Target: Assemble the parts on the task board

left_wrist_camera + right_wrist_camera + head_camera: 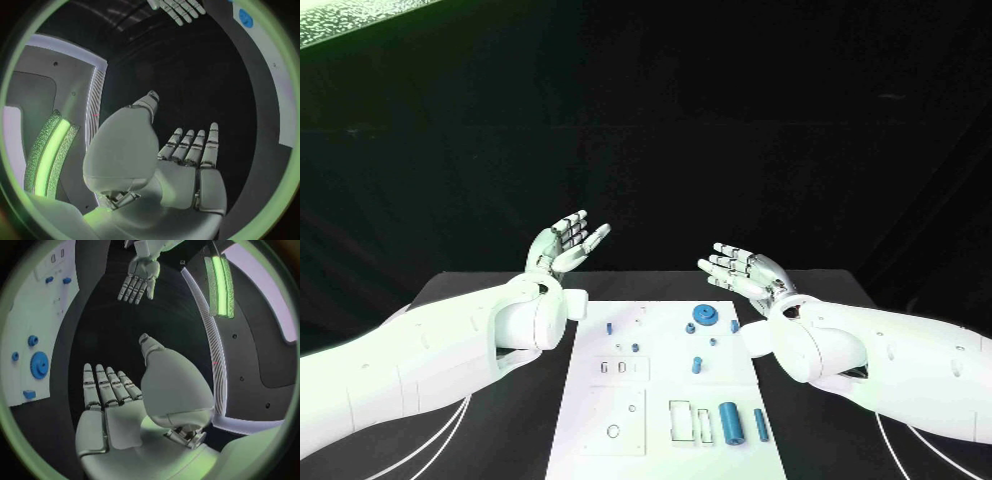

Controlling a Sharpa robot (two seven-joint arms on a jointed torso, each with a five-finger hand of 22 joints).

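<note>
The white task board [661, 440] lies in the middle of the black table. A blue gear [707, 315] stands near its far edge, small blue pegs [698, 364] sit mid-board, and two blue cylinders [730, 420] lie near its right front. My left hand [567, 243] is raised above the board's far left corner, fingers spread and holding nothing. My right hand [746, 271] hovers above the far right corner, palm facing inward, also with nothing in it. The right wrist view shows the board [25, 315] with the gear [39, 364], my right hand [112, 395] and my left hand [139, 282].
Black table surface [473, 290] flanks the board on both sides, with dark backdrop behind. My white forearms [430, 360] lie over the table left and right of the board. Slots and recesses [617, 368] mark the board's left half.
</note>
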